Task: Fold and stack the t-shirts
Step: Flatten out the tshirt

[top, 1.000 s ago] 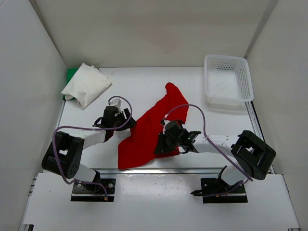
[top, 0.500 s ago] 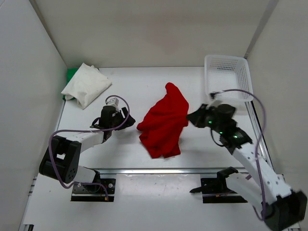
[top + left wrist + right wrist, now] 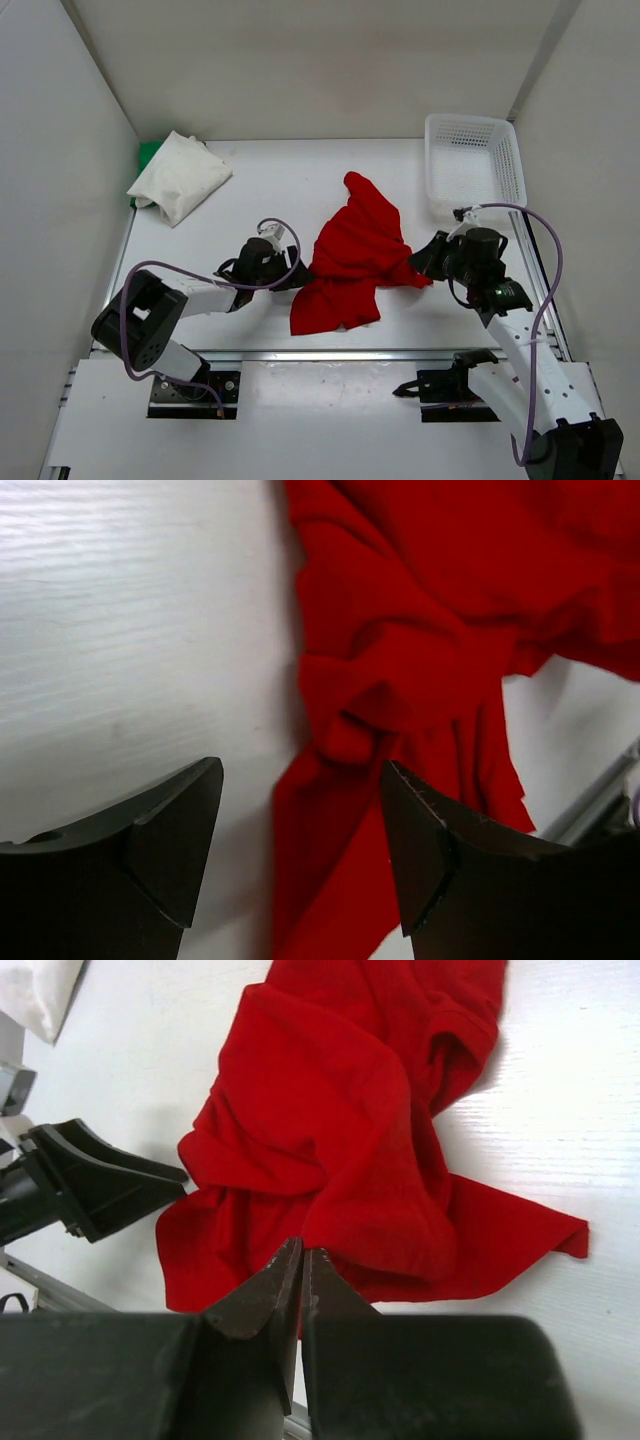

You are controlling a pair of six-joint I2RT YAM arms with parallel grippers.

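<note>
The red t-shirt (image 3: 355, 250) lies crumpled mid-table; it also shows in the left wrist view (image 3: 420, 630) and the right wrist view (image 3: 330, 1110). My right gripper (image 3: 425, 260) is at its right side, shut (image 3: 302, 1248) on a raised fold of the red cloth. My left gripper (image 3: 293, 273) is open (image 3: 300, 770), low at the shirt's left edge, with the cloth's edge between its jaws but not pinched. The white t-shirt (image 3: 180, 176) lies folded at the far left on top of the green t-shirt (image 3: 148, 155), of which only an edge shows.
A white mesh basket (image 3: 470, 121) stands at the far right corner. White walls close the table on three sides. A metal rail (image 3: 330, 352) runs along the near edge, just in front of the red shirt's hem.
My right gripper swung from the shirt's middle out to the right, dragging the red cloth with it. My left gripper moved right, up to the shirt's left edge.
</note>
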